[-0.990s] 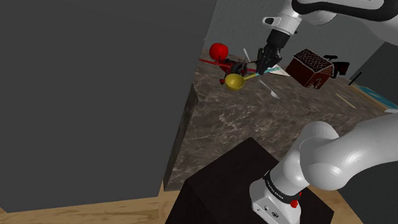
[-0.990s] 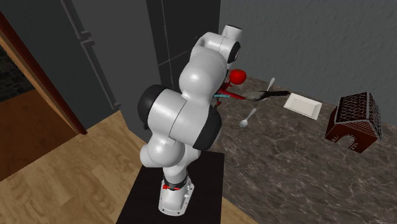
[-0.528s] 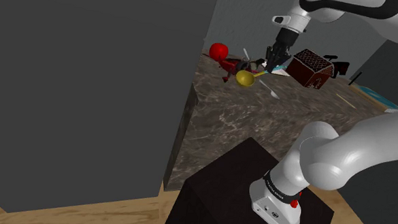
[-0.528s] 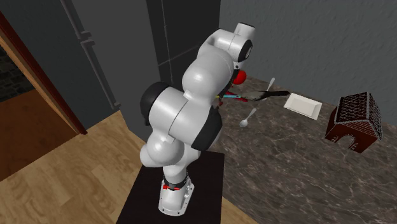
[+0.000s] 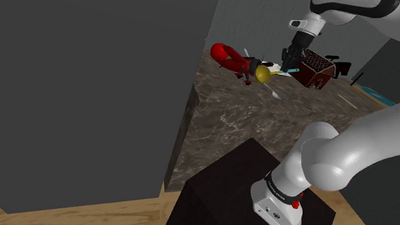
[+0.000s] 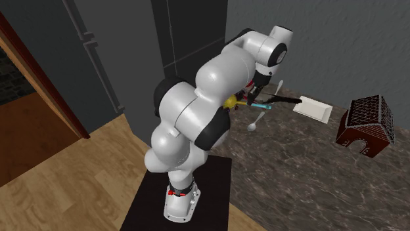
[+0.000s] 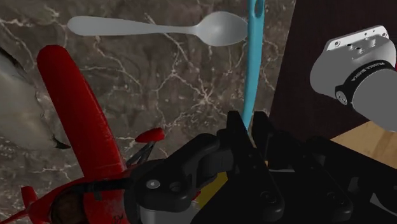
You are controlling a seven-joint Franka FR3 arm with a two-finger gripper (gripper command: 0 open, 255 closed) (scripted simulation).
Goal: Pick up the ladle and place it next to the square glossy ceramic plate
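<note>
Black pincer [image 7: 249,122] grips the ladle [image 7: 250,63] by its blue handle, fingers narrow.

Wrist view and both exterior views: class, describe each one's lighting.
Wrist view: black end effector nearly a silhouette, clasping the ladle; spoon pale against the dark counter. Shoulder view: tall grey unit dim, arm brightly highlighted. Second exterior view: even light, soft sheen on the arm.

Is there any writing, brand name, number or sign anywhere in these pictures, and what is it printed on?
Pale lettering on the dark band around the arm's base joint, in the wrist view: too small to read.
The same dark band in the shoulder view: lettering too small to read.
The ladle clasped in the gripper: no text.
The red toy plane's body carries small dark lettering, and the arm's white base a small dark logo.
</note>
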